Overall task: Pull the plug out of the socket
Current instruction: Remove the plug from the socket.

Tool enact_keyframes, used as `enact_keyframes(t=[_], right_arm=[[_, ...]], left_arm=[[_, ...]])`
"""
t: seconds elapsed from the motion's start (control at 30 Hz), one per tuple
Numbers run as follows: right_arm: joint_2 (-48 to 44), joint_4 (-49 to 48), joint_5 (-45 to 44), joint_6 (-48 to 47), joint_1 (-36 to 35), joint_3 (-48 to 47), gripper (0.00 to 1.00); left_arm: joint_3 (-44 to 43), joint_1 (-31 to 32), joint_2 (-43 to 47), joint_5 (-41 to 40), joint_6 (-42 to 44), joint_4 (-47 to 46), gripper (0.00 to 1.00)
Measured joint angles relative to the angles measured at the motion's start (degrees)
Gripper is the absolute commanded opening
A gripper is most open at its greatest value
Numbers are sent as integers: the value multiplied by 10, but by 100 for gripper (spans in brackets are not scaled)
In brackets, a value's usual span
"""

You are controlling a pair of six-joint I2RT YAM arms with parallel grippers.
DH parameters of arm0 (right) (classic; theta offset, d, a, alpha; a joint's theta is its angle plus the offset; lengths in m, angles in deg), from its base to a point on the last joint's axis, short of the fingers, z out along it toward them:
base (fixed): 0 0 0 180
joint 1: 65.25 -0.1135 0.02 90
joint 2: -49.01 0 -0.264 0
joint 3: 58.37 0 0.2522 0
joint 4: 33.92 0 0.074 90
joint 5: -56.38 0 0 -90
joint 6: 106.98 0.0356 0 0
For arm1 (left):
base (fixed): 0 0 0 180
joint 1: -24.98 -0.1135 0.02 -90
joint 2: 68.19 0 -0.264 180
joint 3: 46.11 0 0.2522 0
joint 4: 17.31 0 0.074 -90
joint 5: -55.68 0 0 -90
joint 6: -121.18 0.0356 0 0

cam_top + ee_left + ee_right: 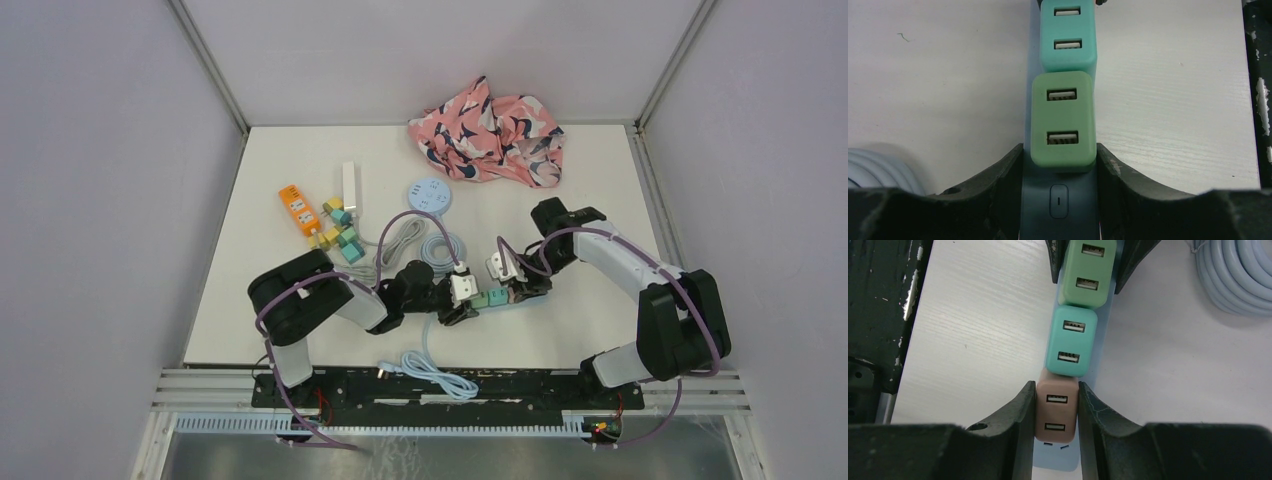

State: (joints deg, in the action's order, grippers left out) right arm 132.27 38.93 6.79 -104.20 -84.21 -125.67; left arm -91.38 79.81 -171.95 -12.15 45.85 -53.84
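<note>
Right end effector clamping pink plug, left end effector gripping strip, white table

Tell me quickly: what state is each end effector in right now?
Left end effector: closed on the power strip, beside the green adapter.
Right end effector: closed on the brown plug.

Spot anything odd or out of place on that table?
Yes: a crumpled pink patterned cloth lies at the far edge of the table, odd beside all the electrical gear. A pale cable loop also spills over the near edge.
</note>
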Motion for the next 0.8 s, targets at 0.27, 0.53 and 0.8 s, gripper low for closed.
enact_keyframes(t=[0.27, 0.53, 0.8], right_arm=[[-2, -44, -17, 106, -10, -5, 0], [-3, -4, -10, 29, 7, -9, 0], [-3, 7, 4, 28, -1, -13, 0]], left_arm=[[1, -4, 0, -3, -5, 5, 3], [0, -1, 0, -6, -5, -7, 3], [1, 0, 1, 1, -8, -5, 3]])
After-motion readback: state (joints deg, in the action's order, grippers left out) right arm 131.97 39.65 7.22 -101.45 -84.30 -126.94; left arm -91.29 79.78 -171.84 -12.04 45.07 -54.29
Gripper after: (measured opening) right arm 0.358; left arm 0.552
